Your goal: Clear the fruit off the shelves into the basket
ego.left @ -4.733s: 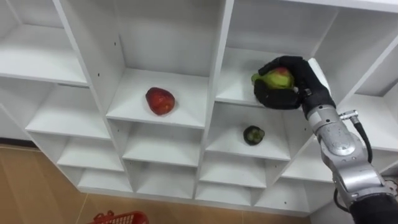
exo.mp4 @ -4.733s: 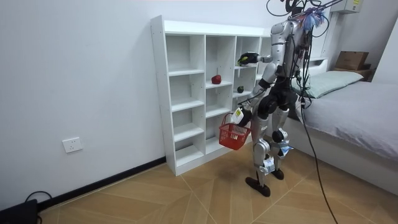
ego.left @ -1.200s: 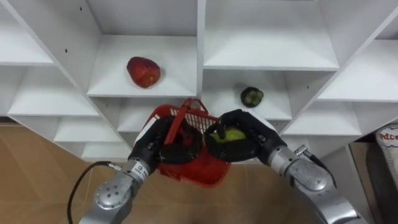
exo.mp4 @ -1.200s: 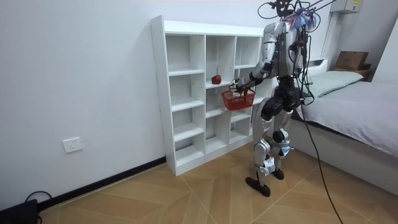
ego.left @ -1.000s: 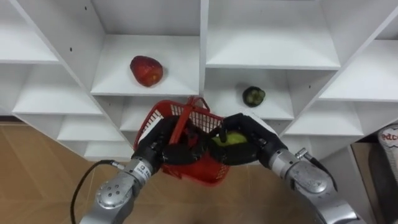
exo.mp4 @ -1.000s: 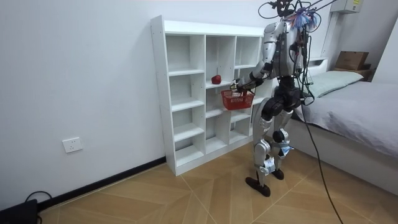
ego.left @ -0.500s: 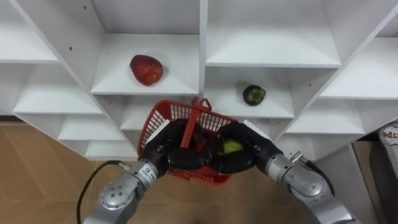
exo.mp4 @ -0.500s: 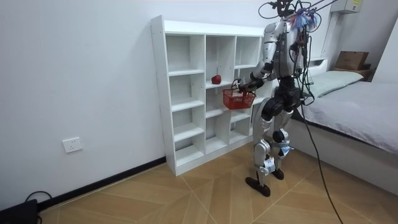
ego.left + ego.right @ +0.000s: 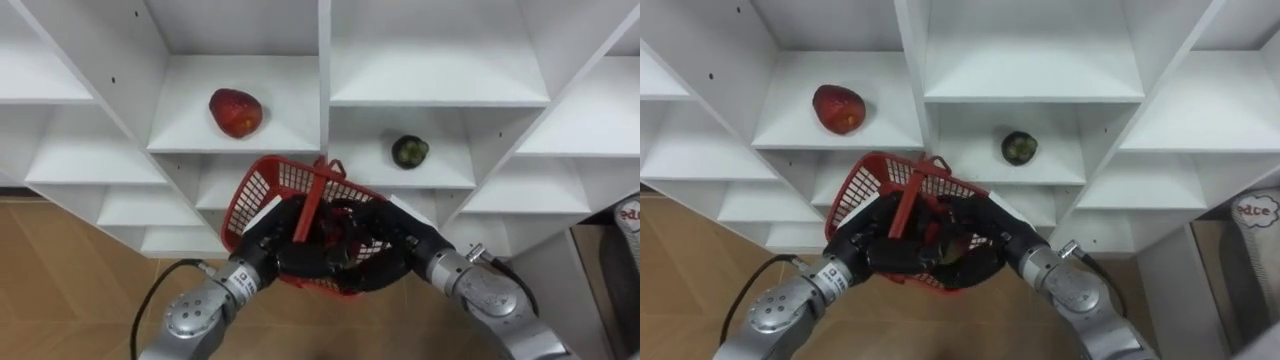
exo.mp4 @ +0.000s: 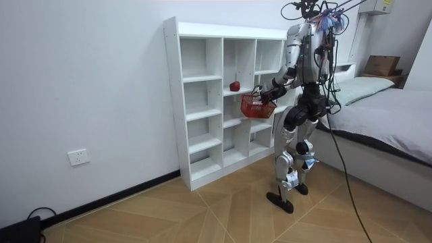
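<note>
Gripping the red basket (image 9: 262,190) with left hand (image 9: 270,240); resting right hand (image 9: 400,241) inside it, grasp impossible to tell; facing the dark green fruit (image 9: 410,151) shelved above and to the right of that hand.

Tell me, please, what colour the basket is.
The basket is red, mesh walls and handle alike; the left eye view shows it best.

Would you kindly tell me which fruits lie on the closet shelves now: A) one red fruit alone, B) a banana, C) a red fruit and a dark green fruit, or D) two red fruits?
C: the red fruit and, lower to its right, the dark green fruit both rest on shelves of the white closet.
</note>
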You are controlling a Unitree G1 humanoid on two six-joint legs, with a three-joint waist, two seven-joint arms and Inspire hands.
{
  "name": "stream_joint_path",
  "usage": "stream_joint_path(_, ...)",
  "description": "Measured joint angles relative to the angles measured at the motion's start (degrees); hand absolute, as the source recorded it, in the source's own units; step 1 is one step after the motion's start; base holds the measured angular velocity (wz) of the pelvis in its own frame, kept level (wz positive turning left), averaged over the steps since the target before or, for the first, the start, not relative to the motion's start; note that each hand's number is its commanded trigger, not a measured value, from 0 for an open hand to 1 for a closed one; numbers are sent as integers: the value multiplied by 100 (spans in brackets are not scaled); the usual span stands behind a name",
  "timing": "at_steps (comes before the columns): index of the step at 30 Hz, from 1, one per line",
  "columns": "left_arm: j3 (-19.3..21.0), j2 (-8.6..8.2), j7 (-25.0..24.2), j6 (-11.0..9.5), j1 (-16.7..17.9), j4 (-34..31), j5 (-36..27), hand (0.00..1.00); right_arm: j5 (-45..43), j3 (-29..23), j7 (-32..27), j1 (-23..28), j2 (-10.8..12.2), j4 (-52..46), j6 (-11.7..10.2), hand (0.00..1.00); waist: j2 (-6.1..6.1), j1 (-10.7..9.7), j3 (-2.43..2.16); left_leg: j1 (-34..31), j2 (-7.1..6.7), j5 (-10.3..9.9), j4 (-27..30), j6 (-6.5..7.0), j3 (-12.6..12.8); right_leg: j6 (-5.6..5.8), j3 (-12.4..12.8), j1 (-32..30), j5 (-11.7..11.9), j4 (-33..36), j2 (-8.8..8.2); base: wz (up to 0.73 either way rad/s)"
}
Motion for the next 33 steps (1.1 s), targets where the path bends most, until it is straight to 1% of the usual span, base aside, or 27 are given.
stream_joint_path(5,-24,-1,-52,2,0,0,0,100,-35,15,9,0,28,28,6,0,-1,-1,0,0,0,0,1,0,0,1,0,0,-1,1,0,0)
stream_joint_path(8,-37,-12,-95,4,-1,-1,0,100,-36,18,3,0,84,31,9,0,-1,-5,0,1,0,0,4,0,0,1,0,0,-1,2,-1,0)
stream_joint_path(18,-32,-30,-111,4,0,-1,8,100,-161,27,18,0,94,32,22,0,-10,-15,5,1,-1,0,5,0,3,1,13,-3,0,2,2,0)
stream_joint_path(24,-18,9,-95,4,30,-2,17,100,-220,-11,49,0,95,31,22,0,-11,2,2,0,1,0,-1,0,2,0,25,-6,-1,-3,12,0)
stream_joint_path(27,-7,57,-79,4,74,-2,18,100,-231,-36,23,0,92,23,22,0,-13,10,-4,2,1,0,-7,0,2,0,36,-12,-1,-2,18,0)
stream_joint_path(31,35,97,11,-2,141,0,29,100,-230,-38,-21,0,91,-65,11,0,-31,10,-21,59,-7,7,-40,-2,8,-1,27,12,0,4,19,-2)
stream_joint_path(33,41,137,101,-2,239,1,38,100,-228,-34,-70,0,95,-76,-1,0,-66,9,-76,118,-12,21,-100,-2,26,0,32,44,-1,-9,15,-4)
